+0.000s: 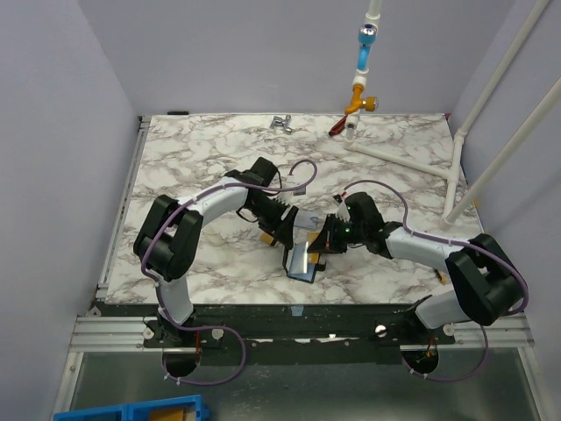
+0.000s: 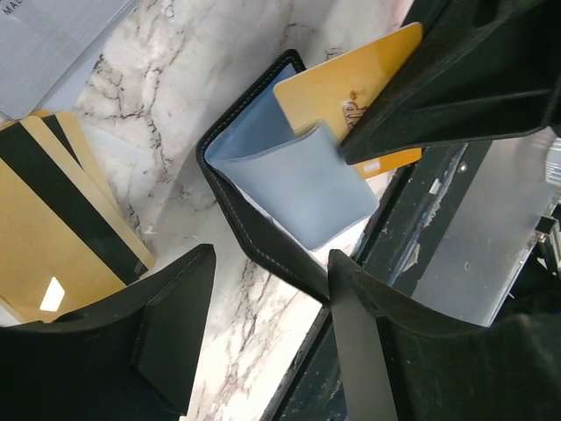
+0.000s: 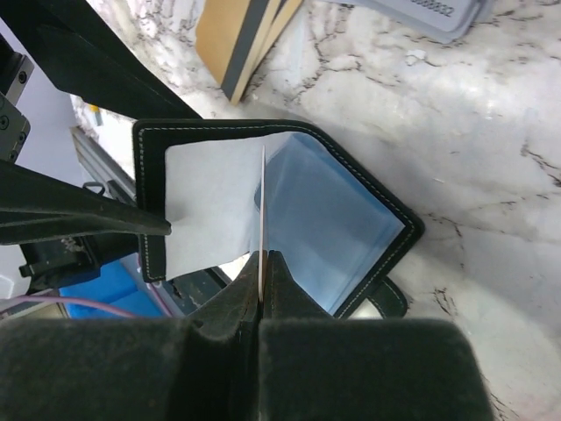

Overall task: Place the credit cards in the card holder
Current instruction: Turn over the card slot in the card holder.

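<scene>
Gold-tan card (image 2: 346, 88), clamped in right gripper (image 3: 263, 267), sits at the blue-grey pocket of card holder (image 3: 368, 189), left gripper (image 2: 272, 256) slack-jawed over its edge; insertion step, likely needing a straight push in.

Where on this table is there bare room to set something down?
Free: the far left corner, between the left arm and the metal piece; also the near strip between the card holder and the right arm. Crowded: the centre, where the left gripper and the right gripper, shut on a gold card, meet at the card holder.
</scene>
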